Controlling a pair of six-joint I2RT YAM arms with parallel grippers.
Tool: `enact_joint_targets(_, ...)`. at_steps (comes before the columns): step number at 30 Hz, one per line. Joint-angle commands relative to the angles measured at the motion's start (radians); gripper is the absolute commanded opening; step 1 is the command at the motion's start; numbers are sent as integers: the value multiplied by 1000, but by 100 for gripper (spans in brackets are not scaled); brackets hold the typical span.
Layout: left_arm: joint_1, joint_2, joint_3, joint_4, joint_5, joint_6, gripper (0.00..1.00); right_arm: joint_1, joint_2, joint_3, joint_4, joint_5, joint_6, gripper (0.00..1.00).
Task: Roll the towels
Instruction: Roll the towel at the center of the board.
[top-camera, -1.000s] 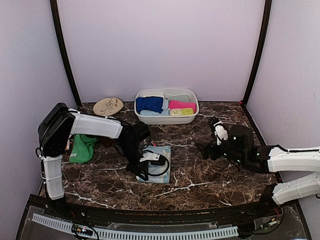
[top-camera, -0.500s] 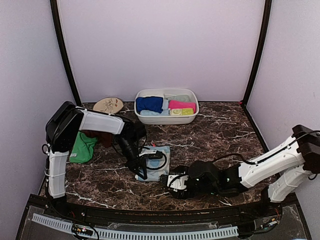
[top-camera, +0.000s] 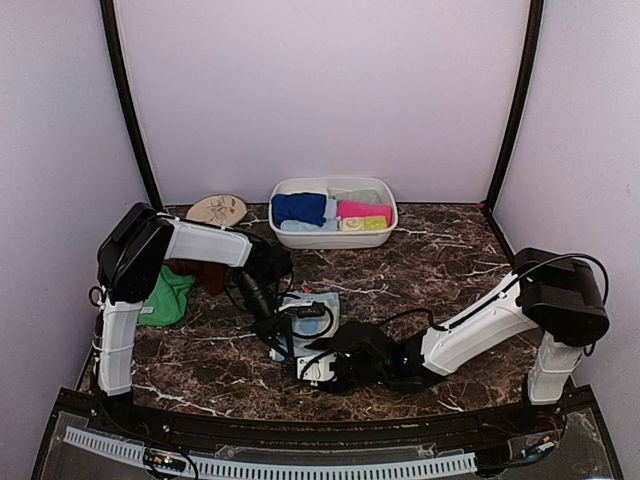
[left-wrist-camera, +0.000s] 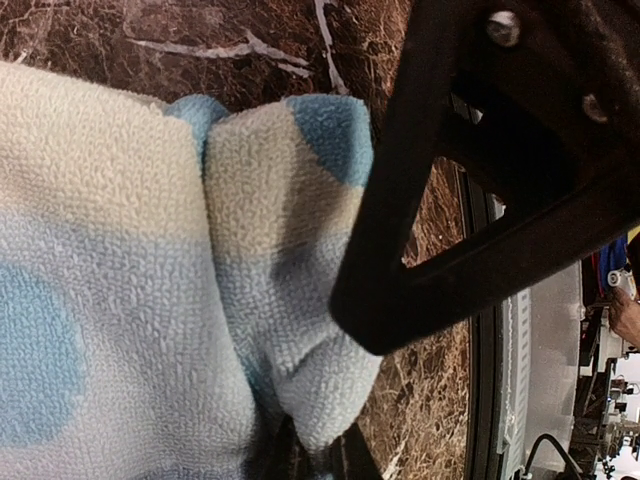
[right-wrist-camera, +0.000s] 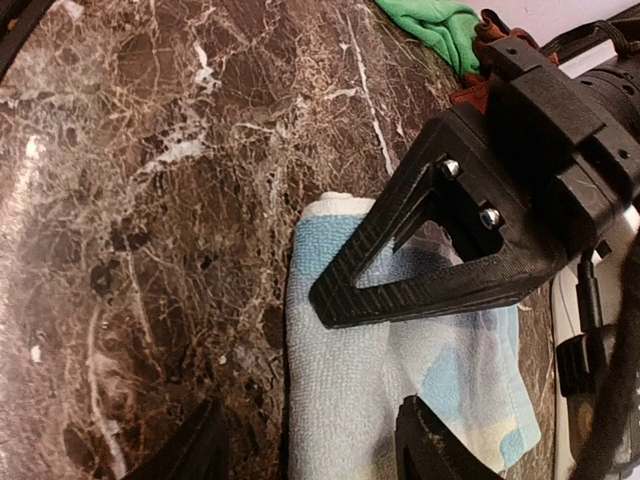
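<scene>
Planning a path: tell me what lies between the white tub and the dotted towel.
Between white tub and dotted towel the top view shows only bare marble table.

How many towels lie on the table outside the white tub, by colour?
Green towel: 1
Rust-brown towel: 1
Pale blue-dotted towel: 1
Total: 3
</scene>
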Motion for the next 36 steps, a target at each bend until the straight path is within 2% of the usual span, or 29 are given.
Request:
enact_joint_targets(1,13,6,13,-42,11,23,0,-36,45,39,57,-26,16,51)
enact_joint_targets(4,24,7,9,-50,24,37,0,-53,72,30,81,-4,28,42)
enact_joint_targets(8,34,7,8,-58,32,46,2,-60,82,27,65,-9,72,21)
enact_joint_targets(10,43,5,9,-53,31,39,11,-61,73,29,37,-24,105,10)
enact_joint_targets(12,61,-12,3,-25,31,16,28,-64,58,36,1,-44,152,0)
enact_joint_targets(13,72,-29,-11,4,27,-3,35,-67,46,37,-21,-59,186,0)
enact_joint_targets(16,116,-122,-114,176,-17,-87,45,-99,12,60,-120,-157,296,0)
enact_joint_targets(22,148,-354,-322,410,-150,-141,47,-210,-4,123,-284,-472,532,0)
enact_joint_targets(28,147,-469,-406,446,-170,-76,47,-353,97,247,-393,-851,790,0)
enact_joint_targets(32,122,-469,-395,413,-174,-50,47,-412,213,390,-573,-972,873,0)
enact_joint_targets(36,16,-480,-388,427,-245,-11,47,-432,281,446,-637,-1040,908,0)
